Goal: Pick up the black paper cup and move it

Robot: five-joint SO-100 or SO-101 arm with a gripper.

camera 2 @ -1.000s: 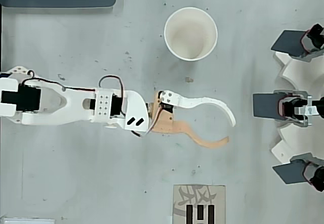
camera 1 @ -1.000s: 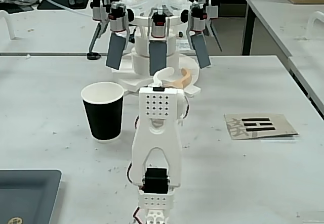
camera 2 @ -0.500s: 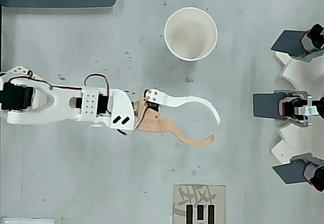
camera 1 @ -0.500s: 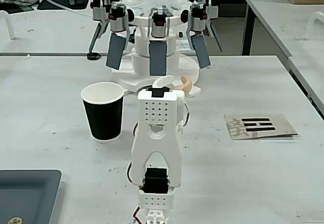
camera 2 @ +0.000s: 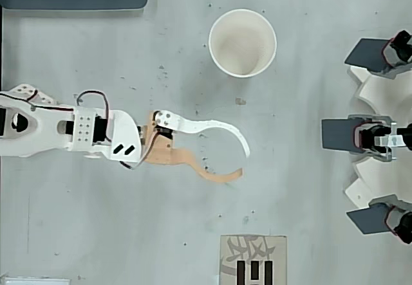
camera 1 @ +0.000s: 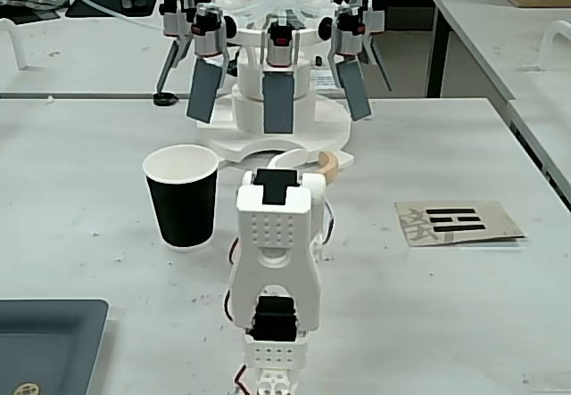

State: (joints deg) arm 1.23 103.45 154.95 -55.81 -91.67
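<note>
Up and just right of the gripper in the overhead view, the cup stands upright on the bench, untouched. Gripper spread wide, empty. Paper: likely light, crushable; grip gently mid-wall.

Seen from overhead, the white robot arm reaches in from the left across a pale, speckled table. Its gripper is spread wide, one finger white, one tan. The paper cup stands upright with nothing touching it, above the gripper in this view, showing its white interior.
</note>
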